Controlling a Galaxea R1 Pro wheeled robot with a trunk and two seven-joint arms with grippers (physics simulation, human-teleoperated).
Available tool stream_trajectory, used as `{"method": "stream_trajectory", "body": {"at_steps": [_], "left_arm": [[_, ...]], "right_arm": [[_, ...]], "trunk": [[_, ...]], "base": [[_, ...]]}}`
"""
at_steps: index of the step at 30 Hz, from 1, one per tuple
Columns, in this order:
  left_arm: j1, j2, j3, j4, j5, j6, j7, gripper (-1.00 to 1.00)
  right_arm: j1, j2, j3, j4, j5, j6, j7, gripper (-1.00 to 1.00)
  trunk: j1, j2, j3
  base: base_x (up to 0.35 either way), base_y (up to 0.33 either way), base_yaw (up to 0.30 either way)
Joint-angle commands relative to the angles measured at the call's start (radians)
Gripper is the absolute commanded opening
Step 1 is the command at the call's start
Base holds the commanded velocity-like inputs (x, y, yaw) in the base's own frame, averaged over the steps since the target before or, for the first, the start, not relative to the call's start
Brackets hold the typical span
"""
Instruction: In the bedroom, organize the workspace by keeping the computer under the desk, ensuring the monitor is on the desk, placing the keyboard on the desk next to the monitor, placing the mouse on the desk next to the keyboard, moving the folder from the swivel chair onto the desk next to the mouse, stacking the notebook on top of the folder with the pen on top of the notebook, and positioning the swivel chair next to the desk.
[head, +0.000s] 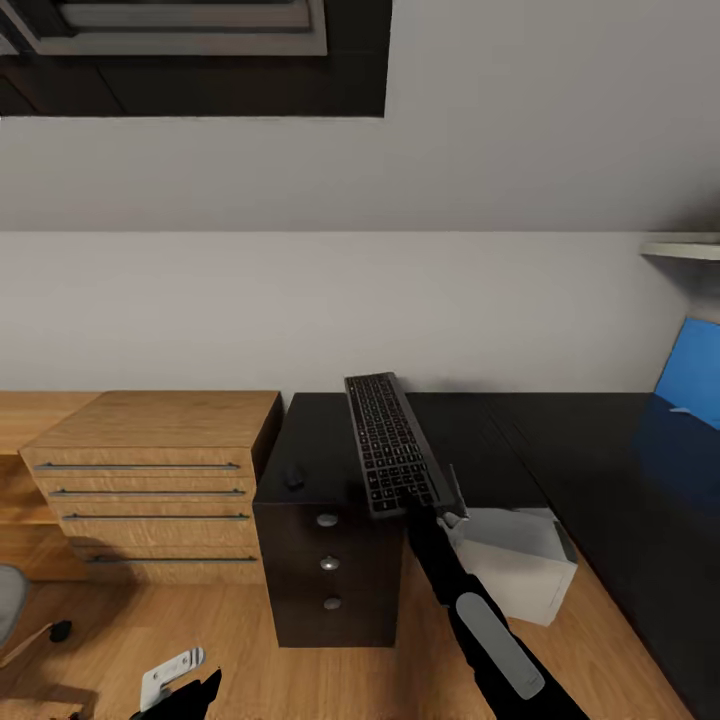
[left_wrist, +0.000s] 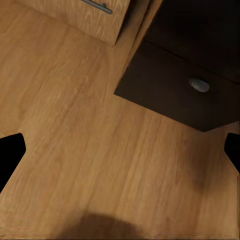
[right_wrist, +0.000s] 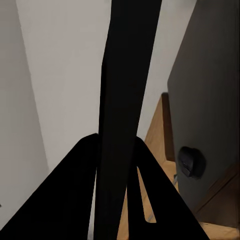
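No brand, label or readable writing is visible on any object; the key legends on the keyboard (head: 390, 445) are too small to read.

The keyboard is a slim, flat rectangle with a dark grey frame and rows of black keys. In the head view it is in the centre of the frame, above the near left corner of the desk (head: 560, 440). Its long axis runs from the lower centre up toward the wall, leaning a little to the left, and the key side faces the camera. The right gripper (head: 432, 505) pinches its near short end; the black fingers (right_wrist: 75, 190) are pressed on both sides of the thin dark slab in the right wrist view.

The desk has a glossy black top and a dark drawer unit (head: 330, 575) with three round silver knobs. The mouse (head: 293, 476), a small black oval, lies on the desk top near its left edge, just left of the keyboard. The computer (head: 520, 565), a plain pale grey box, stands on the floor under the desk, right of the drawer unit.

A light wooden cabinet (head: 150, 480) with long thin metal handles stands at the left. The floor (left_wrist: 100, 150) is of light wood planks with a clear grain.

The left gripper (head: 185, 690) is at the lower left, low above the floor; its dark fingertips (left_wrist: 12, 150) are spread wide and hold nothing.

A bright blue flat panel (head: 690, 370) is at the right edge.
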Motion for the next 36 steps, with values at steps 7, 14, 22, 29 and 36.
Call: {"method": "stream_trajectory", "body": {"at_steps": [7,14,22,29,36], "left_arm": [[-0.001,-0.001,0.004,-0.002,0.007,0.006,-0.005,1.0],[-0.001,0.001,0.006,-0.004,0.007,0.006,-0.006,1.0],[0.0,0.002,0.007,-0.006,0.008,0.006,-0.006,1.0],[0.0,0.002,0.007,-0.007,0.008,0.006,-0.006,1.0],[0.0,0.002,0.007,-0.006,0.008,0.006,-0.006,1.0]], "right_arm": [[-0.001,-0.001,0.004,0.002,-0.013,-0.014,0.008,-1.0],[-0.001,0.002,0.002,0.008,-0.013,-0.014,0.007,-1.0],[-0.001,0.003,-0.015,0.009,-0.012,-0.014,0.005,-1.0],[-0.001,0.004,-0.023,0.018,-0.013,-0.013,-0.029,-1.0],[-0.001,0.004,-0.029,0.022,-0.013,-0.012,-0.036,-1.0]], "trunk": [[-0.027,0.049,0.021],[-0.054,0.098,0.043],[-0.085,0.154,0.068],[-0.112,0.203,0.085],[-0.139,0.252,0.099]], "base": [[-0.281,-0.237,0.0],[-0.292,-0.181,0.0],[-0.195,-0.082,-0.006],[-0.043,-0.007,-0.14],[-0.29,0.0,-0.185]]}}
